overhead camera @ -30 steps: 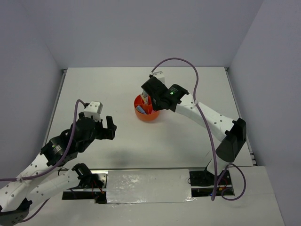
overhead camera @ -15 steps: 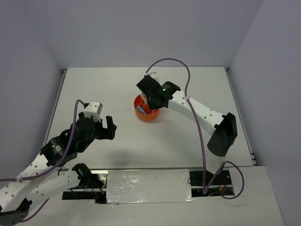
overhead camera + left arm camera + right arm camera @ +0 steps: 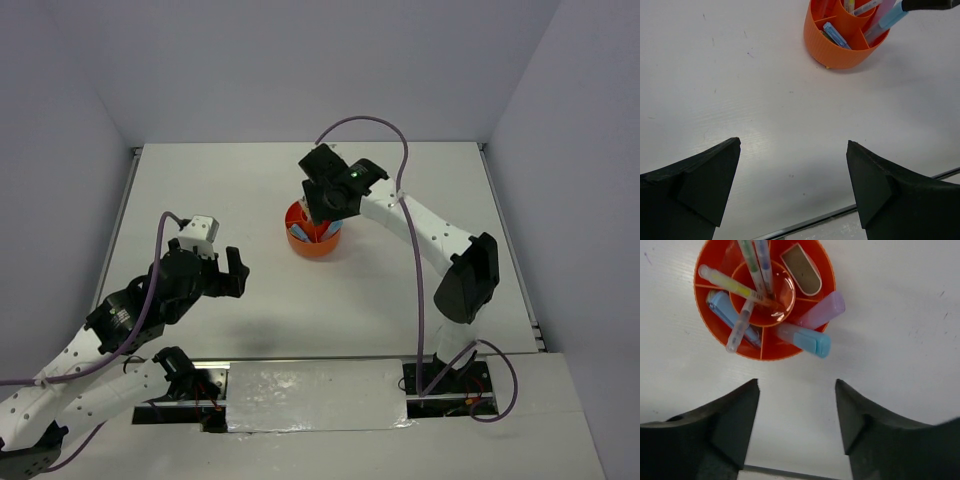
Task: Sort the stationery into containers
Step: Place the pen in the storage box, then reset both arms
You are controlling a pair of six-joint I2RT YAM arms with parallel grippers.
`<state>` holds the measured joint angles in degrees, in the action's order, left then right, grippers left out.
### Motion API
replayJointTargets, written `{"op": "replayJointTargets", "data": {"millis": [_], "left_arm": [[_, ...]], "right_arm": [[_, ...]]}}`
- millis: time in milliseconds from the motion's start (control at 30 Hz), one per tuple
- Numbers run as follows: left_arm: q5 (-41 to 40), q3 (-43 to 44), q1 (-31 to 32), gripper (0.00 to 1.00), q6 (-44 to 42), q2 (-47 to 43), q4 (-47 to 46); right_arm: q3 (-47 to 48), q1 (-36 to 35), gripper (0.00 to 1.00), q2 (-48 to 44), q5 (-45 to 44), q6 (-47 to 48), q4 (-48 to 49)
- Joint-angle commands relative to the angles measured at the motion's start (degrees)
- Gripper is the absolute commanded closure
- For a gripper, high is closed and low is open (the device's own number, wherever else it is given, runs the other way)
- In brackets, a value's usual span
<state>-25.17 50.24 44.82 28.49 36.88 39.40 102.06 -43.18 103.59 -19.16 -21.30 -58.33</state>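
Observation:
The round orange container stands on the white table, also seen in the top view and the left wrist view. Inside it are thin pens, a yellow marker, a blue marker, a purple marker, a light-blue item and an eraser. My right gripper hovers above the container, open, with nothing between its fingers. My left gripper stands open and empty over bare table to the left, well short of the container.
The table's near edge with a metal strip runs just below my left gripper. Grey walls close in the table at the back and both sides. The right arm's cable arcs over the back of the table.
My right gripper has opened above the container and let go of the blue marker, which now leans in a compartment. The right arm swung slightly back. The left arm has not moved.

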Motion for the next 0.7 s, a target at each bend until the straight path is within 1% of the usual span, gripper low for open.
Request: {"op": "replayJointTargets", "data": {"millis": [0,33,133,200,267,300,333,367,400,433,467,500,533,567,600,633,667], "left_arm": [[0.9,-0.1,0.0,0.01,-1.2,-0.4,-2.0],[0.8,-0.1,-0.1,0.01,-1.3,-0.4,-2.1],[0.2,-0.1,0.0,0.01,-1.0,-0.5,-1.9],[-0.6,0.0,0.0,0.01,-0.7,-0.3,-1.8],[-1.7,0.4,-0.1,0.01,-0.1,0.2,-1.2],[-2.4,0.6,-0.3,0.01,0.3,0.9,-0.8],[-4.3,1.2,-0.5,0.01,1.3,1.2,-0.4],[-5.6,1.5,-0.9,0.01,2.0,1.5,0.8],[-7.0,2.3,-1.7,0.01,3.1,1.8,1.6],[-10.2,2.7,-2.1,0.01,4.9,1.8,2.3],[-11.8,3.3,-2.4,0.01,5.5,1.5,3.7],[-13.1,4.3,-2.4,0.01,6.1,1.4,4.3],[-15.7,5.0,-2.5,0.01,6.7,1.3,4.8],[-16.8,5.6,-2.4,0.01,7.0,1.2,5.9],[-18.1,7.1,-2.5,0.01,7.3,1.3,6.6],[-19.9,7.8,-2.5,0.01,8.1,1.4,7.4],[-20.6,8.6,-2.5,0.01,8.3,1.6,8.8]], "right_arm": [[6.0,1.3,0.28,1.4,0.8,2.3,-1.4],[7.3,1.5,0.01,2.5,0.7,2.5,-2.0],[13.7,1.9,0.0,3.5,-0.9,2.6,-5.3],[14.0,1.8,0.0,1.3,-1.6,2.3,-5.5],[10.8,1.8,0.0,-2.1,-1.3,1.9,-2.1],[8.9,1.6,0.0,-6.7,-0.5,1.9,-0.3],[4.1,1.6,0.0,-9.4,-0.4,1.8,3.4],[1.8,0.8,0.0,-12.1,-0.4,1.0,4.8],[-1.0,0.3,0.0,-18.3,-1.1,0.6,6.5],[-7.9,-0.3,0.0,-22.1,-1.4,0.5,11.5],[-11.4,-2.2,0.0,-29.7,-2.6,0.5,14.0],[-17.9,-3.2,0.0,-33.3,-3.6,0.5,16.1],[-20.6,-4.3,0.0,-37.0,-4.9,0.1,18.7],[-22.8,-5.2,0.0,-43.5,-6.1,-0.3,19.0],[-26.2,-6.0,0.0,-46.3,-8.0,-0.6,19.1],[-27.7,-6.5,0.0,-49.3,-8.5,-1.2,18.8],[-28.7,-6.5,0.0,-54.5,-8.6,-0.9,18.3]]}}
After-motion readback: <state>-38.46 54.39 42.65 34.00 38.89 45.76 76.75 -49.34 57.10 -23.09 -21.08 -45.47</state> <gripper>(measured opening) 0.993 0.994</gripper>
